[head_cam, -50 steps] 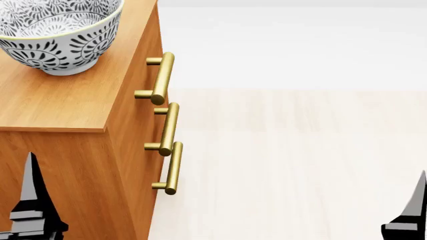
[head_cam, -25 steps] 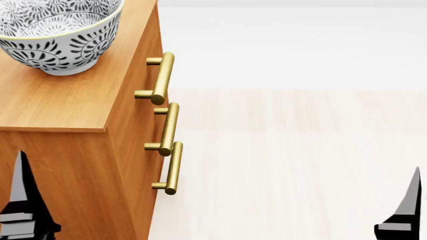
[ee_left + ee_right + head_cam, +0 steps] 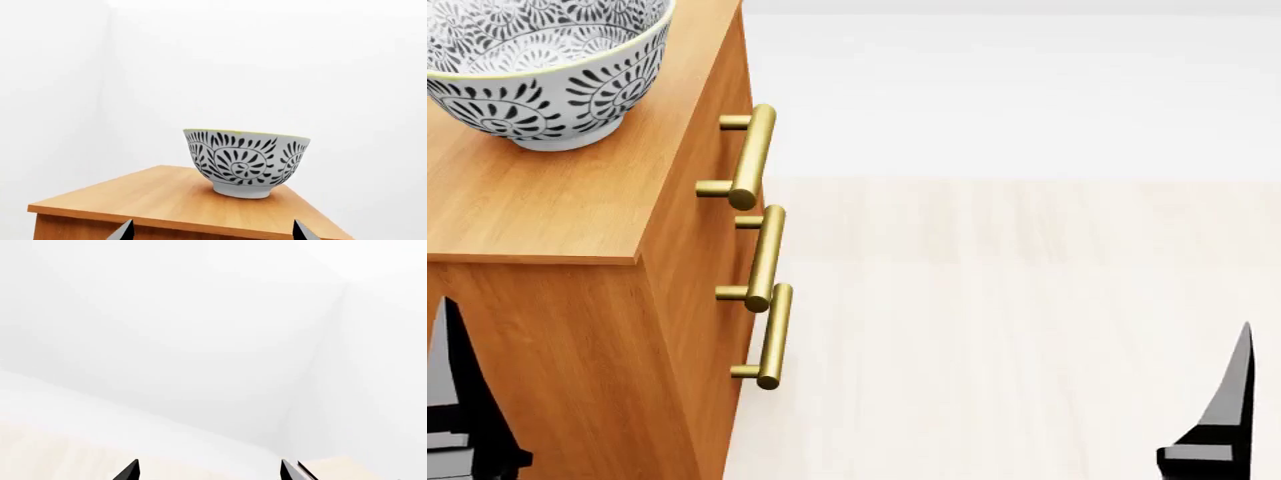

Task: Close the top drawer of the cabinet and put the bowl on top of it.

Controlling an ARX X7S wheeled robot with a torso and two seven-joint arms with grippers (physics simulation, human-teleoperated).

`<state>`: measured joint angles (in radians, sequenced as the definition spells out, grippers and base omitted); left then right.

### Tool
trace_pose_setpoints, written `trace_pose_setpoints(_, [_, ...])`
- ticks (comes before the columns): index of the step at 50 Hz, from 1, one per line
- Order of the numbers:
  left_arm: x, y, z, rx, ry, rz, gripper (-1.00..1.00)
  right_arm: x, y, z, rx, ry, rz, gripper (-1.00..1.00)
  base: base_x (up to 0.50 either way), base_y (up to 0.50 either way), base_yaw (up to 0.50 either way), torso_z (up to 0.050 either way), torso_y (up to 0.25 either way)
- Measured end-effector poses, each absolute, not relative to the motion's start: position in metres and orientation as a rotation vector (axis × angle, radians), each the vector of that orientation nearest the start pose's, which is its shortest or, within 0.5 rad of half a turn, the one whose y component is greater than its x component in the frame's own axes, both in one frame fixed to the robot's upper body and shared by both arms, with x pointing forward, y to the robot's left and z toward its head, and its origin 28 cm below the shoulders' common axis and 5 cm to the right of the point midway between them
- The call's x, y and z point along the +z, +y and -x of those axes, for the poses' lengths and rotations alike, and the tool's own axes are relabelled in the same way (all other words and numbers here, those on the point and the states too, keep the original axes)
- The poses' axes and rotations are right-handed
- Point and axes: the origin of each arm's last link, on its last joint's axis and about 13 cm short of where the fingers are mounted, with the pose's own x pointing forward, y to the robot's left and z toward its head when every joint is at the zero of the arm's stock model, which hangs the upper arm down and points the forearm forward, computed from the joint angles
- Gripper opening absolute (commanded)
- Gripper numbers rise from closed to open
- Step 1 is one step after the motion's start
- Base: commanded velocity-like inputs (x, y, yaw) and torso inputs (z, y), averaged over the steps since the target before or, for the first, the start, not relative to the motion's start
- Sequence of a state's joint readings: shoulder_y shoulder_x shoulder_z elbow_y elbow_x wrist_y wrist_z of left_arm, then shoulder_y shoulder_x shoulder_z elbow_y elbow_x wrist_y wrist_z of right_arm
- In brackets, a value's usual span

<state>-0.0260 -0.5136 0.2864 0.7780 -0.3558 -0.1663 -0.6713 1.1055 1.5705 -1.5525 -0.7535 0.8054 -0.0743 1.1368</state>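
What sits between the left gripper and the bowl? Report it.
Only bare cabinet top; the left wrist view shows nothing between the left gripper and the bowl.

You've got loads of open floor (image 3: 1014, 300) to the right of the cabinet (image 3: 574, 210). On the left, the cabinet itself blocks you, its three brass handles (image 3: 751, 157) stick out rightward, and the bowl (image 3: 541, 65) takes up the far part of its top.
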Motion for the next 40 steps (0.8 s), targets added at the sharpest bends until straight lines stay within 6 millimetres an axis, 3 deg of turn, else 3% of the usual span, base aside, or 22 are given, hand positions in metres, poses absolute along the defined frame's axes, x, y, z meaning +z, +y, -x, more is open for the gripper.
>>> trace_pose_setpoints(40, [0.160,0.210,-0.160,0.092,-0.507,0.065,1.00,0.203,-0.186,-0.141,-0.222,-0.297,0.462,1.00,0.00,0.00,0.00,0.000,0.000])
